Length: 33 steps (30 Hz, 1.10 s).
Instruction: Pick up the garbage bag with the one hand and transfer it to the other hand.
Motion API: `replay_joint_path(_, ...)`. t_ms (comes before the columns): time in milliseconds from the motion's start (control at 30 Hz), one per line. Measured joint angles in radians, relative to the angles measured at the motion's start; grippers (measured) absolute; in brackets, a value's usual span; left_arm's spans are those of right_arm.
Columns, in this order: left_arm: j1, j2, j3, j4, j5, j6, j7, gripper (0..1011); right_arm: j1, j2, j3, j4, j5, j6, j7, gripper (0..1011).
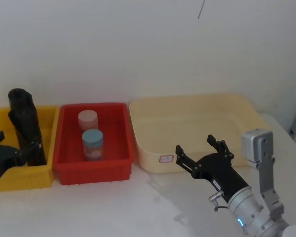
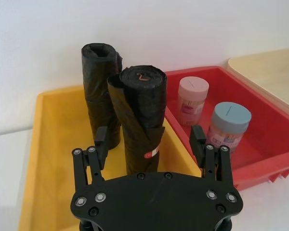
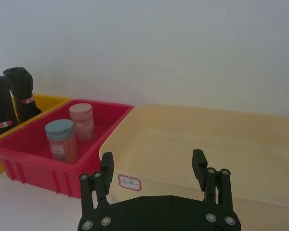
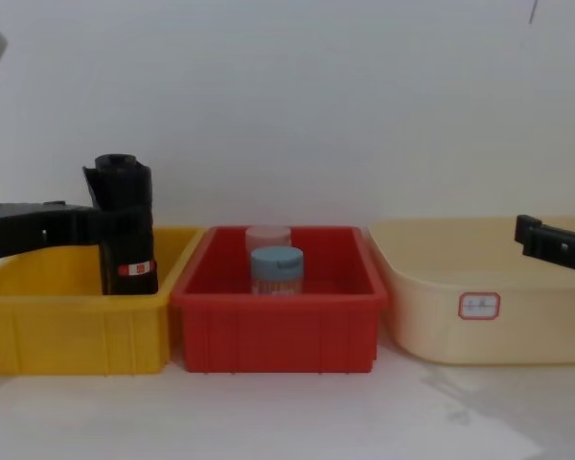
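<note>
Two rolls stand upright in the yellow plastic bin (image 2: 43, 159): a slimmer black roll (image 2: 98, 91), and nearer my left tool (image 2: 149, 137) the thicker black garbage-bag roll (image 2: 139, 110) with a red label. That tool is spread, fingers (image 2: 102, 139) flanking it. My right tool (image 1: 196, 145), spread, hovers before the cream tub (image 1: 197, 121).

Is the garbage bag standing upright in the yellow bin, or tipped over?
Upright: the garbage bag stands on end in the yellow bin, top above its rim.
</note>
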State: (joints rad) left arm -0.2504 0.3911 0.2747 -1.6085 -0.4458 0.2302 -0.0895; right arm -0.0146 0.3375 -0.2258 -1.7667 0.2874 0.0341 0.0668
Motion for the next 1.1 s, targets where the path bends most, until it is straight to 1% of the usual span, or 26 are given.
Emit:
replay_joint_path(200,-0.047,-0.015,0.015,0.055,0.014,0.0,-0.014,1001,0.0,0.0,0.0,0.0,0.0,0.0,0.0,1000)
replay_joint_path(333,-0.094,-0.032,0.029,0.114,0.029,-0.005,-0.028,1001,0.0,0.0,0.0,0.0,0.0,0.0,0.0,1001)
replay_joint_path(400,-0.1,-0.035,0.031,0.122,0.031,-0.006,-0.031,1001,0.0,0.0,0.0,0.0,0.0,0.0,0.0,1000)
replay_joint_path(600,-0.161,-0.06,0.053,0.199,0.051,-0.016,-0.051,1000,0.0,0.0,0.0,0.0,0.0,0.0,0.0,1000)
replay_joint_path(800,-0.199,-0.079,0.066,0.251,0.067,-0.028,-0.061,1000,0.0,0.0,0.0,0.0,0.0,0.0,0.0,1000)
replay_joint_path(967,-0.219,-0.09,0.073,0.276,0.075,-0.034,-0.067,997,0.0,0.0,0.0,0.0,0.0,0.0,0.0,1000)
replay_joint_path(1100,-0.232,-0.096,0.078,0.295,0.081,-0.038,-0.07,927,0.0,0.0,0.0,0.0,0.0,0.0,0.0,1000)
